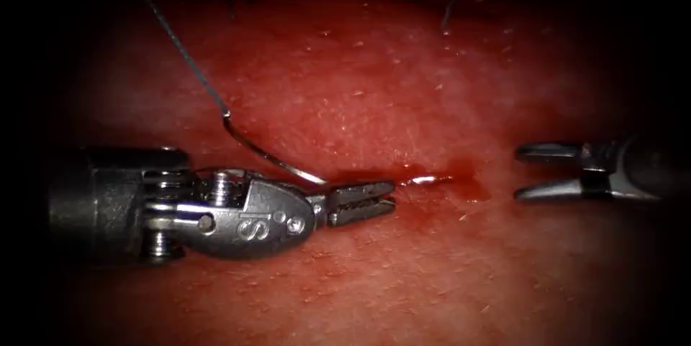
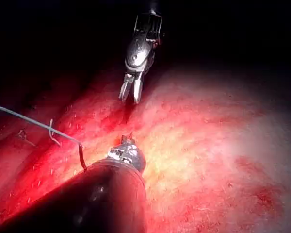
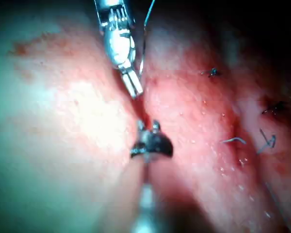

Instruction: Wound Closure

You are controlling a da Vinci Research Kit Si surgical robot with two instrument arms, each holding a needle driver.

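In the endoscope view the left arm's tool [image 1: 360, 202] lies across the tissue [image 1: 374, 80] from the picture's left, its jaws nearly closed, a thin gap showing between them, with nothing clearly clamped at their tips. The curved needle [image 1: 273, 160] arcs from its tail end, up and to the left of the tool, down to the base of those jaws, where it passes behind them; whether the jaws pinch it there cannot be told. The thread [image 1: 183, 51] runs from the needle's tail up toward the dark upper left. Just right of the jaw tips, a short bright length of needle tip [image 1: 426, 180] pokes out of the tissue at the cut [image 1: 461, 173], in a patch of red fluid [image 1: 471, 188]. Further right, well apart from that tip, the right arm's tool [image 1: 520, 172] holds its jaws spread wide and empty. A cut end of thread [image 1: 461, 2] lies on the tissue at the upper right. The left wrist view adds the thread [image 2: 34, 122] stretching over the tissue beside the left arm's dark shaft [image 2: 102, 199], and the right arm's tool [image 2: 130, 96] facing it with jaws parted. The right wrist view shows the left arm's tool [image 3: 134, 90] from the opposite end, thread [image 3: 145, 34] alongside it, and several cut ends of thread [image 3: 235, 141] on the tissue.
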